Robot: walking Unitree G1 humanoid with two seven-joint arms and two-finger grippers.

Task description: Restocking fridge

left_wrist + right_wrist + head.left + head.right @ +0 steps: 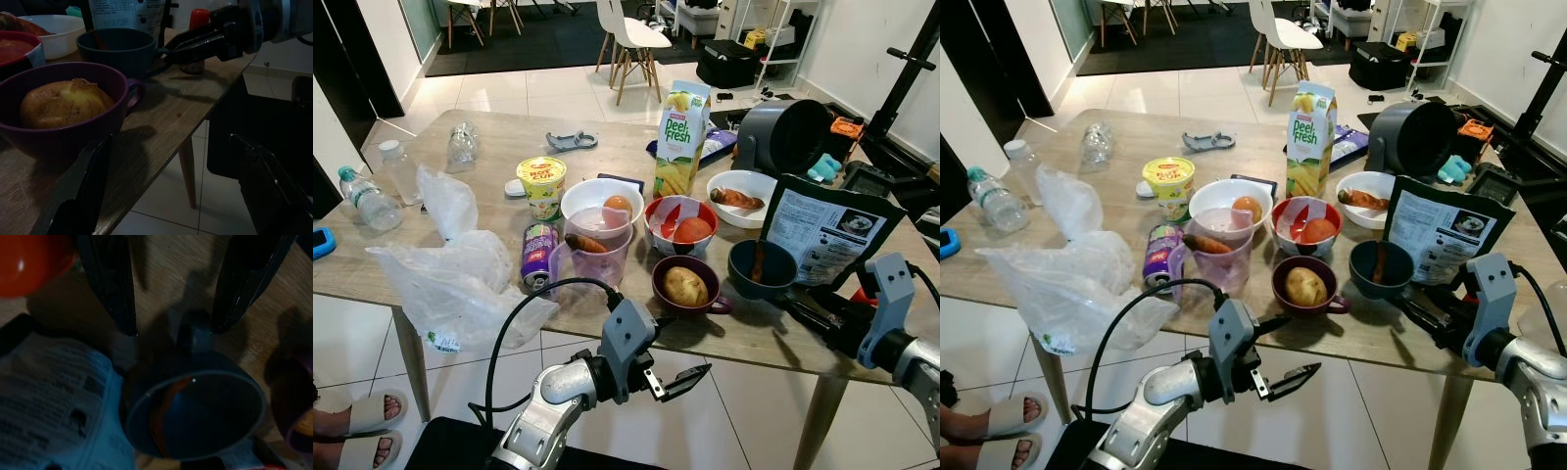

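While your left gripper [677, 380] hangs open at the table [489, 166] edge, just in front of the purple mug [689, 285] with the potato [686, 286], nothing is in it. Your right gripper [173, 330] sits open on the table, fingers either side of the blue mug's [762, 269] handle.

On the tall juice carton [682, 138] we read "peel fresh" in white letters on a green patch. The black pouch [829, 228] carries a white panel of small print, but we cannot make out any of its words. The yellow tub [542, 184] has a red label on its lid, too small for us to read. The purple can [539, 252] lying on its side bears lettering we cannot decipher either.
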